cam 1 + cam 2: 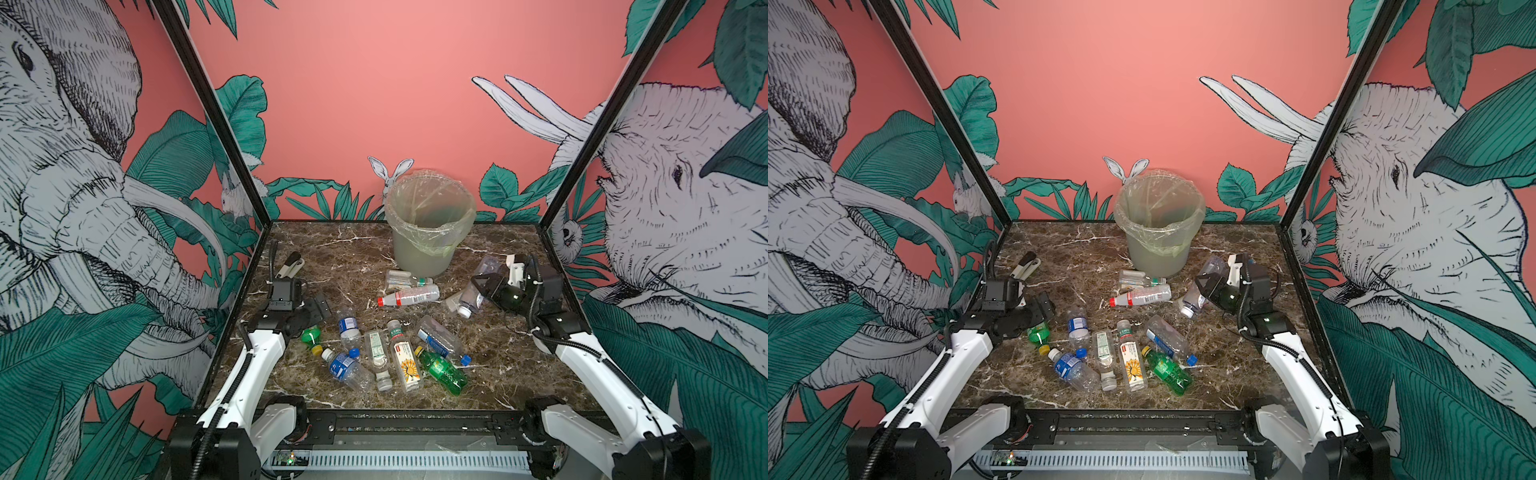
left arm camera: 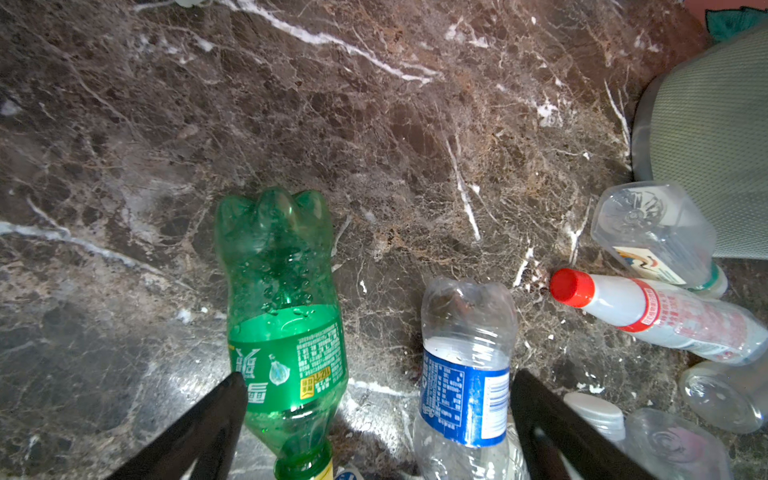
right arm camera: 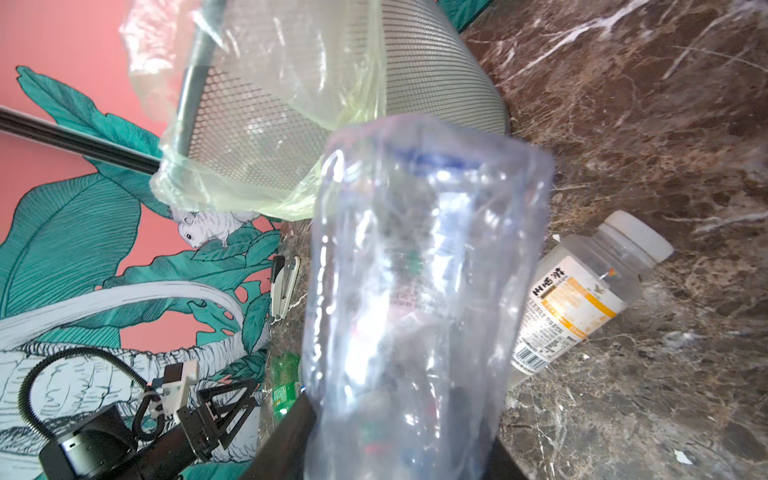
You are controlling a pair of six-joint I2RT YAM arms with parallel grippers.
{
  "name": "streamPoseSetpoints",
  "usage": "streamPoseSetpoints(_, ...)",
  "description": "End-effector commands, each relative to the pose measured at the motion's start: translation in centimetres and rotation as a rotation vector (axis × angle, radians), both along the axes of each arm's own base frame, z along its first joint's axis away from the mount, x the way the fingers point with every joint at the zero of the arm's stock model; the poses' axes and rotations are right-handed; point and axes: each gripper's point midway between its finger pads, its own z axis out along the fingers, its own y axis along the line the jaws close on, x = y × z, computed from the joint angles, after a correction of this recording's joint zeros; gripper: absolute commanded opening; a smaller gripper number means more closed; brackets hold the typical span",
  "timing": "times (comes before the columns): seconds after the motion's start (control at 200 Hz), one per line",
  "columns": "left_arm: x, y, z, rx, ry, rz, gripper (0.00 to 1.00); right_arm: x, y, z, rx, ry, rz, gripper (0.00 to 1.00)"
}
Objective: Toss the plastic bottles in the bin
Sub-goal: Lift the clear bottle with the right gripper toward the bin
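The marble bench (image 1: 498, 374) carries the bin (image 1: 419, 259) upright at its far edge, with a crinkly yellowish bag (image 1: 409, 237) folded over the rim. What lies at the bin's bottom cannot be told. The right arm (image 1: 582, 353) reaches forward and inward. The right jaws are clamped tight on a crumpled clear bottle (image 3: 415, 291), held above the bench near the bin's right side. The left arm (image 1: 257, 353) is bent low. The left jaws are spread wide and hold nothing; a green bottle (image 2: 282, 324) and a blue-labelled bottle (image 2: 465, 374) lie between them. The other plastic bottles (image 1: 409, 296) lie scattered on the bench in front of the bin.
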Motion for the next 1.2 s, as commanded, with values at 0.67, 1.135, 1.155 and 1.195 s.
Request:
streamPoseSetpoints(0.67, 0.4, -1.5, 1.0, -0.070, -0.096, -0.052, 0.99, 0.6, 4.1, 9.9, 0.101, -0.267, 0.120, 0.47)
streamPoseSetpoints(1.135, 0.4, -1.7, 1.5, -0.069, -0.131, -0.082, 0.99, -2.6, 2.3, 7.5, 0.064, -0.301, 0.083, 0.47)
streamPoseSetpoints(1.155, 0.3, -1.6, 1.3, -0.062, -0.124, -0.076, 0.99, -2.6, 2.3, 7.7, 0.063, -0.306, 0.083, 0.47)
streamPoseSetpoints(1.195, 0.1, -1.4, 1.1, -0.054, -0.111, -0.067, 0.99, -2.5, 2.3, 8.3, 0.057, -0.316, 0.083, 0.47)
